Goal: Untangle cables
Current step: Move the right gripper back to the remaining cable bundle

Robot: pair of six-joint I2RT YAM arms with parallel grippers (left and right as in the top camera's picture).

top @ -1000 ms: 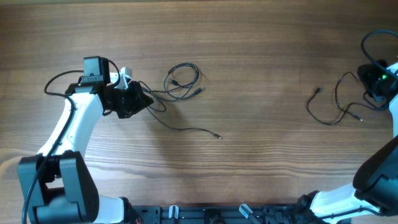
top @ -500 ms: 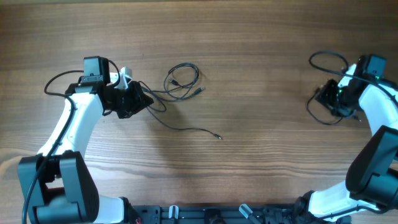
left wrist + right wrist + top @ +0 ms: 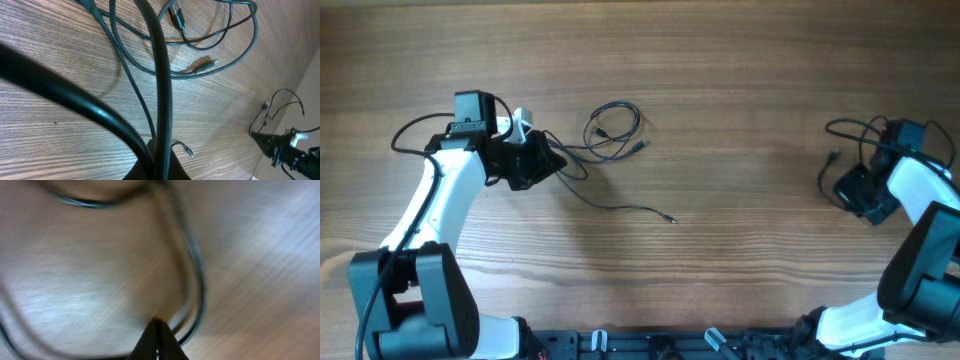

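White arms [image 3: 440, 195], black pincers [image 3: 548, 162]

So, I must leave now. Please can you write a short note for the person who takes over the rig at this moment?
Left hand: shut on the cable tangle, left of its coil.
Right hand: low at the table's right side, seemingly shut on the separate cable; its wrist view is blurred.
Done: that cable lies far from the tangle.
Left: the coil's loops cross; one plug end trails free.

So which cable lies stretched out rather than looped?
The thin cable trailing from the left end effector; the coiled cable above and right-side cable both loop.
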